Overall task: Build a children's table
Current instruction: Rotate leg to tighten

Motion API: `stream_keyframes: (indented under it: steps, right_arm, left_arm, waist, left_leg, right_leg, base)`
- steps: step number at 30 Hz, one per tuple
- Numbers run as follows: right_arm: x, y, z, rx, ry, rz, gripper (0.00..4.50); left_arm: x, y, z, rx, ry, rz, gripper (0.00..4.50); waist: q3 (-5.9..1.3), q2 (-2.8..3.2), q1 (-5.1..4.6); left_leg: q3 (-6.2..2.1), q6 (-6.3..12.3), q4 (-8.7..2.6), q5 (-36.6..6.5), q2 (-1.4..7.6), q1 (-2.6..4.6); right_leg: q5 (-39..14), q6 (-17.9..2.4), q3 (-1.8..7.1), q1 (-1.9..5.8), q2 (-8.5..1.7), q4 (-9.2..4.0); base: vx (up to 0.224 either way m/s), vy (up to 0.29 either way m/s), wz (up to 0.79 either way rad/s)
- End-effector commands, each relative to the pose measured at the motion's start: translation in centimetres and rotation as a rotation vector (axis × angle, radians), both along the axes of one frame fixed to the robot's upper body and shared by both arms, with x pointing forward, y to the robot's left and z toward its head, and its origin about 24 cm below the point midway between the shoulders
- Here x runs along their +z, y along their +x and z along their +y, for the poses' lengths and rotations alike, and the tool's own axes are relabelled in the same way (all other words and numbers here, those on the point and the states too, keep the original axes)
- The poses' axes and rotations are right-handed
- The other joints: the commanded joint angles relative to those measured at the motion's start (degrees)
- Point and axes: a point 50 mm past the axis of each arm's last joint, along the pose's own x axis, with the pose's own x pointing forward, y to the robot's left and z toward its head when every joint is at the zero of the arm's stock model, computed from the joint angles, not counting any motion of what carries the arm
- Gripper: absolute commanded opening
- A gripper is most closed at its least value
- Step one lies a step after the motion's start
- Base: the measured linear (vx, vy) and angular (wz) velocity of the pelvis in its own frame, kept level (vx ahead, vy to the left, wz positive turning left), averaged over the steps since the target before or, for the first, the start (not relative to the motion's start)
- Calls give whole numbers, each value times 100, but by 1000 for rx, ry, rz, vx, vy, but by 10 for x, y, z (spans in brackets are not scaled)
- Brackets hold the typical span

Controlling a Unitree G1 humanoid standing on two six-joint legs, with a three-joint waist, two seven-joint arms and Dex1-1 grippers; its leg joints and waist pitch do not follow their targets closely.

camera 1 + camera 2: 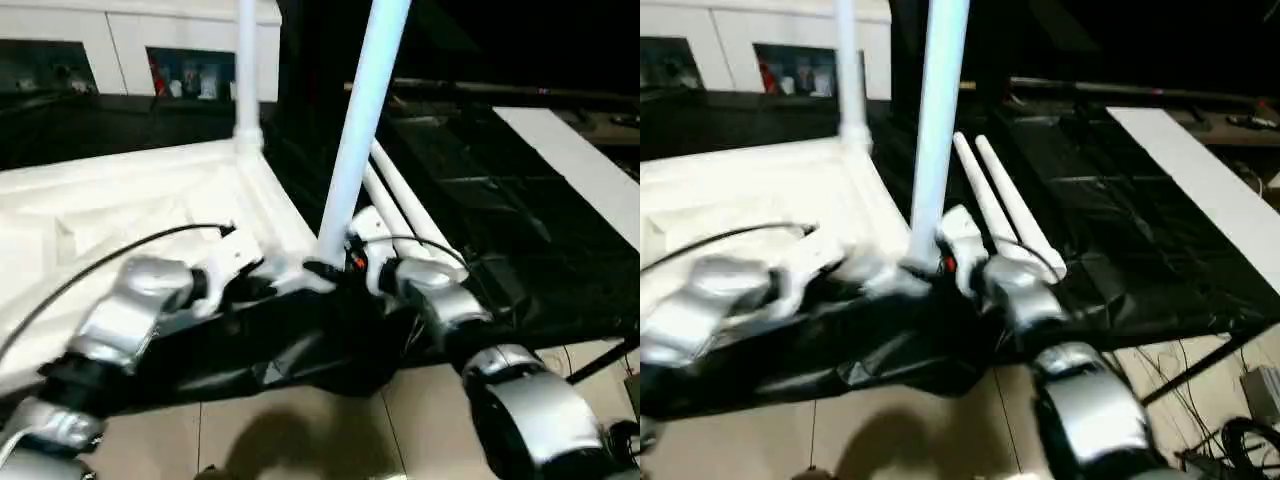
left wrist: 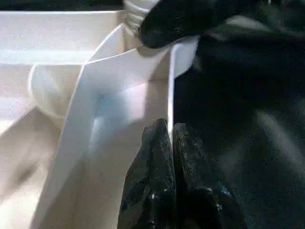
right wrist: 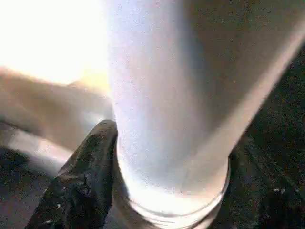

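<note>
The children's table lies upside down, its white tabletop point(image 1: 120, 200) showing the ribbed underside. One leg point(image 1: 246, 70) stands in the far corner socket. A second leg point(image 1: 362, 120) stands upright at the near corner. My right gripper point(image 1: 336, 266) sits around that leg's base; one black finger point(image 3: 88, 176) lies against the collar, and the jaws are closed on it from either side. My left gripper point(image 2: 170, 130) is shut on the thin rim of the tabletop point(image 2: 143, 90) beside that corner. Two loose legs point(image 1: 405, 205) lie on the black cloth.
A black cloth point(image 1: 500, 230) covers the work table, whose front edge drops to a tiled floor point(image 1: 300, 440). A white board point(image 1: 575, 165) lies at the right. A white cabinet point(image 1: 130, 50) with glass doors stands behind. Cables point(image 1: 1240, 430) lie on the floor.
</note>
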Motion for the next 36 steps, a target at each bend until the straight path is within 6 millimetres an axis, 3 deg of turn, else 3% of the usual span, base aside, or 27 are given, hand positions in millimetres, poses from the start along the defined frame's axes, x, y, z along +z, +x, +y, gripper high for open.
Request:
stream_keyframes:
  steps: [1,5,12,14,17,19,23,26,28,29,36]
  right_arm:
    - [-15,0,-19,-211,-24,91,267]
    - [-15,0,0,-297,2,116,267]
    - [-8,-2,19,-193,-4,63,267]
    - [-3,-1,22,-150,71,45,322]
    - [0,-1,22,-98,74,8,346]
    - [2,-1,20,-73,56,-23,371]
    - [9,3,2,-21,-29,-122,379]
    - [9,-2,-12,153,-44,-126,379]
    - [8,-4,-16,203,-58,-124,379]
    - [6,-7,-22,275,-90,-112,379]
    - [5,-25,-35,580,-122,-83,379]
  left_arm:
    - [-5,10,18,218,56,-30,0]
    - [-6,17,0,224,44,-56,0]
    - [-8,11,1,121,83,-60,0]
    - [-7,8,5,110,82,-45,0]
    - [-7,6,8,99,88,-42,0]
    - [-5,5,10,80,89,-48,0]
    - [-2,-8,10,-116,71,-32,0]
    - [0,-23,10,-259,39,13,0]
    - [0,-26,10,-286,37,19,0]
    - [1,-30,11,-326,30,33,0]
    - [8,-38,12,-412,-28,75,0]
  waist:
    - [-386,184,-15]
    - [-401,143,-18]
    - [-386,182,-28]
    - [-398,182,-25]
    - [-401,181,-32]
    - [-395,178,-65]
    - [-407,192,-92]
    - [-425,203,-97]
    - [-412,210,-75]
    - [-409,198,-49]
    - [-369,149,-20]
  left_leg:
    - [65,-310,-347,-1337,-62,98]
    - [74,-209,-335,-1074,-81,44]
    - [73,-158,-346,-1241,-74,50]
    - [66,-131,-346,-1221,-62,41]
    - [70,-101,-343,-1066,-69,21]
    - [63,-102,-347,-1047,-76,0]
    - [64,-69,-338,-964,-71,23]
    - [75,123,-313,-746,-51,14]
    - [98,189,-307,-746,-51,44]
    - [93,199,-308,-813,-49,38]
    - [90,113,-336,-1202,-31,47]
  right_leg:
    - [-709,-1068,265,258,-347,-424]
    - [-350,-958,259,283,-331,-403]
    - [-647,-864,259,256,-343,-447]
    - [-558,-886,258,270,-352,-431]
    - [-307,-955,253,279,-338,-406]
    - [-319,-984,247,298,-341,-407]
    - [-160,-1104,252,292,-344,-396]
    - [491,-1271,250,310,-323,-335]
    - [556,-1348,253,279,-314,-340]
    - [440,-1340,247,305,-317,-349]
    - [-350,-1228,257,280,-336,-414]
  base:
    - [0,0,0]
    - [0,0,0]
    - [0,0,0]
    - [0,0,0]
    - [0,0,0]
    - [0,0,0]
    - [0,0,0]
    - [0,0,0]
    - [0,0,0]
    - [0,0,0]
    - [0,0,0]
